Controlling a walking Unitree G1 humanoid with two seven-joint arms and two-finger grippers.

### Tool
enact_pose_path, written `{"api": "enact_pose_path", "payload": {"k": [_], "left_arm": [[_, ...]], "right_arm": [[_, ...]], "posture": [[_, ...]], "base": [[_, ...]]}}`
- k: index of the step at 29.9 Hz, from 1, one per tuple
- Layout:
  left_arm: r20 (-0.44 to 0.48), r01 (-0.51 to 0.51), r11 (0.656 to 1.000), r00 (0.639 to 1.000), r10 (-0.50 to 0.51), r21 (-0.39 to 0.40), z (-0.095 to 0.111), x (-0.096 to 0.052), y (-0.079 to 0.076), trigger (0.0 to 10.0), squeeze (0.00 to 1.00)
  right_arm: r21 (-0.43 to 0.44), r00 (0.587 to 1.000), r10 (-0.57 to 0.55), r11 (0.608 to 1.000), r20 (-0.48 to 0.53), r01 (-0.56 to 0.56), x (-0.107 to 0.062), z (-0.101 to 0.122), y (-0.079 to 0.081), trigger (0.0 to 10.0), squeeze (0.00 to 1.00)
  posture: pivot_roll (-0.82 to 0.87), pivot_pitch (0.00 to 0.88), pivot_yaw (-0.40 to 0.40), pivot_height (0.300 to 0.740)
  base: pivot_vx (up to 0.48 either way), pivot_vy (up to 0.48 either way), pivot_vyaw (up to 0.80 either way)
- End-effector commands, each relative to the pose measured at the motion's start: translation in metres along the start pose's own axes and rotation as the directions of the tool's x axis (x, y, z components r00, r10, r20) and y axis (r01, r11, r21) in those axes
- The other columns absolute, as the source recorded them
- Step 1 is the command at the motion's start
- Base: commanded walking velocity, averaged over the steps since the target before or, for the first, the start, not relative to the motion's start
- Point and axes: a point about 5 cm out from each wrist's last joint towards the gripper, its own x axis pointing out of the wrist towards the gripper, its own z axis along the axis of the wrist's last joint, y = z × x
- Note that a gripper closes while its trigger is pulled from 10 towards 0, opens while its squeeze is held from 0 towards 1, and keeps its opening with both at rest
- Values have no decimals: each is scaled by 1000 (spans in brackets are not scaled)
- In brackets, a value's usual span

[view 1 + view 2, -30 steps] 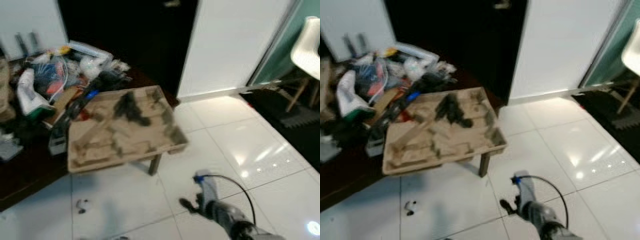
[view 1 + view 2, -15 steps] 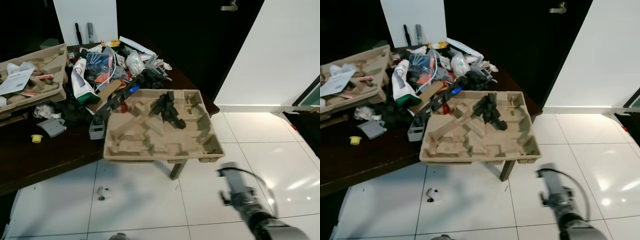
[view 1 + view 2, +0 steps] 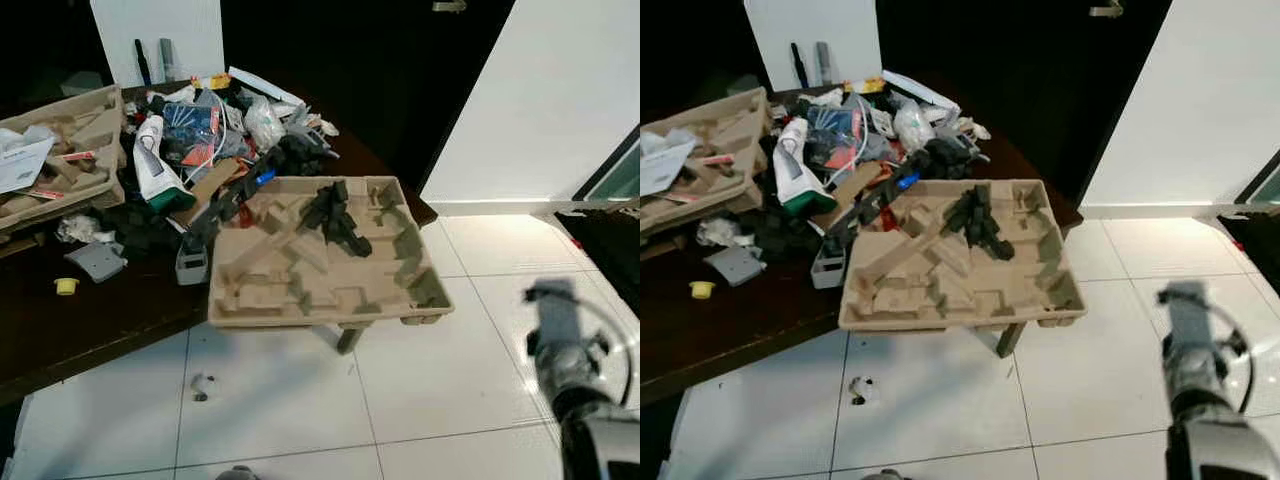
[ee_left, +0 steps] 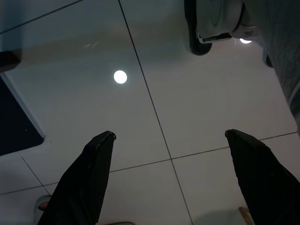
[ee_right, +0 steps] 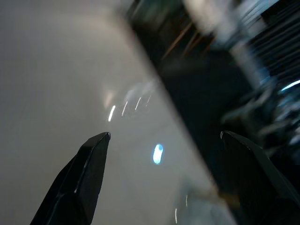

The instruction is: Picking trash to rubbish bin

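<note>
nothing gripped yet: left gripper (image 4: 168,178) spread wide over bare white floor tiles (image 4: 140,117), right gripper (image 5: 164,178) equally wide and empty, its arm (image 3: 575,390) blurred beyond the pulp tray's right edge. cardboard pulp tray (image 3: 325,255) overhanging the dark table (image 3: 90,320), mixed trash (image 3: 215,125) heaped behind it, one small scrap (image 3: 203,385) on the floor just below its front left corner. no rubbish bin visible. likely risks: knocking the overhanging tray off on approach, or missing the tiny scrap through motion blur.
</note>
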Motion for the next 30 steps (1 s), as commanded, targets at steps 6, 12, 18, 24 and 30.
{"api": "enact_pose_path", "payload": {"k": [6,12,18,24,30], "left_arm": [[2,8,1000,1000,-8,-19,-3,0,-7,10000,0],[1,9,999,1000,-9,-33,-4,0,-9,10000,0],[0,12,999,1000,-12,-39,-6,0,-12,10000,0],[-3,14,999,1000,-14,-47,-9,0,-16,10000,0],[-17,17,998,1000,-18,-57,-17,-1,-19,10000,0]], "right_arm": [[229,919,47,962,391,-147,-6,117,20,10000,0],[406,690,419,585,591,-702,-42,173,76,10000,0],[194,419,602,403,679,-894,-83,195,119,10000,1000],[173,182,638,78,748,-982,-115,216,140,10000,1000],[128,185,746,133,639,-983,-134,203,169,10000,361]], "posture": [[199,133,-114,740],[207,136,-125,740],[213,161,-141,740],[221,182,-153,740],[227,194,-157,740]], "base": [[0,0,0],[0,0,0],[0,0,0],[0,0,0],[0,0,0]]}}
